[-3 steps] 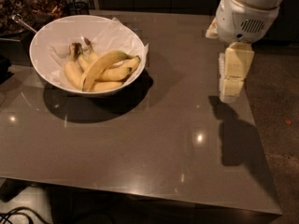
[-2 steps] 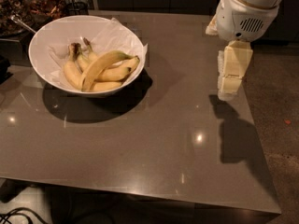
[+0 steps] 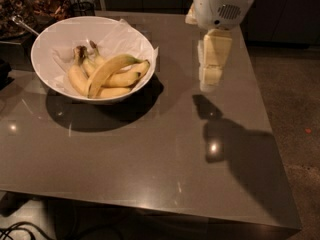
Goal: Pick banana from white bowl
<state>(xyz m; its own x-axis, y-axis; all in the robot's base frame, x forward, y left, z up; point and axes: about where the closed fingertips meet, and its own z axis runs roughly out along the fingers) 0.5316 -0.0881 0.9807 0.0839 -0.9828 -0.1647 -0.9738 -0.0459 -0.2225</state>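
Nearest the camera: dark cables [image 3: 15, 231] on the floor below the front-left corner of the grey-brown surface [image 3: 150, 159]. The glossy front half of the surface carries small light glints and, to the right, the arm's dark shadow [image 3: 240, 144]. Mid-depth, right of centre: the end effector [image 3: 209, 81] hangs above the surface, cream-coloured, pointing down, well apart from the bowl; whether it is open or closed cannot be told, and it holds nothing visible. Mid-depth, left: the white bowl [image 3: 50, 34] sits on the surface, lined with crinkled white paper [image 3: 125, 34]. The banana [image 3: 107, 69], long and strongly curved, lies inside the bowl on top of the shorter bananas [image 3: 122, 78], its arc running from lower left to upper right. Far left, behind the bowl: a dark cluttered dish [image 3: 20, 14] with a metal utensil.
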